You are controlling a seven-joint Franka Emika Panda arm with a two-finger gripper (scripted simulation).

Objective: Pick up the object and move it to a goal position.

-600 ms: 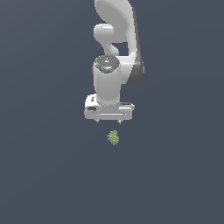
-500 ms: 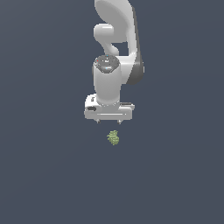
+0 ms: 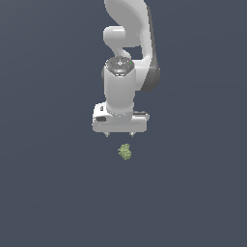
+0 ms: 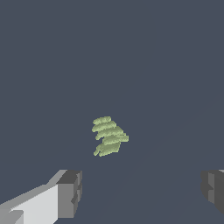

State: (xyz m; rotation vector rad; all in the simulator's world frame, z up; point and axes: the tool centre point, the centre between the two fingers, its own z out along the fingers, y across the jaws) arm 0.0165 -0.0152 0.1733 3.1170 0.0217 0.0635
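The object (image 3: 125,152) is a small, lumpy olive-green item with a ridged surface, lying on the dark grey floor. In the wrist view the object (image 4: 109,136) sits ahead of the two fingers, apart from both. My white gripper (image 3: 119,134) hangs just above it in the exterior view, with only the short fingertips showing under the hand. In the wrist view the gripper (image 4: 142,192) is open, its fingers (image 4: 70,192) spread wide with nothing between them.
A plain dark grey floor (image 3: 53,193) fills both views. The white arm (image 3: 128,53) rises behind the hand toward the top of the exterior view.
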